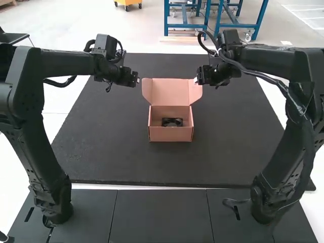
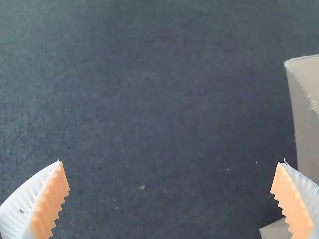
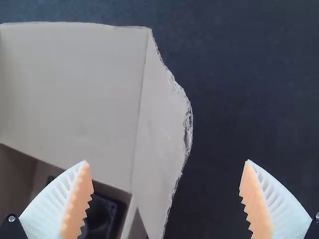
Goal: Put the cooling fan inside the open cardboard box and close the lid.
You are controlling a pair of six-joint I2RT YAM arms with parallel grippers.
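1. Brown cardboard box (image 1: 170,129) stands upright on the black mat (image 1: 101,142), about midway between the mat's left and right edges and a little nearer its far edge than its near one
2. Its lid (image 1: 169,92) is raised, hinged at the back wall and standing nearly upright, with its inner face turned toward the arms. A small side flap (image 1: 195,91) juts from the lid's right end
3. Inside the box, on its floor, lies the black cooling fan (image 1: 172,122). The right wrist view catches a dark corner of it (image 3: 102,214) beneath the lid (image 3: 75,84)
4. The left arm (image 1: 61,63) reaches in from the mat's left side. The left jaws hang just beside the lid's upper left corner, apart from it, with bare mat (image 2: 149,99) between them and the box's edge (image 2: 304,99) at one side
5. The left jaws are spread wide, with their white ribbed fingers (image 2: 47,199) holding nothing
6. The right arm (image 1: 273,53) reaches in from the mat's right side. The right jaws hang close above the lid's right flap (image 3: 162,149), whose torn edge runs between them
7. The right jaws are only partly open, and their orange pads (image 3: 79,199) grip nothing
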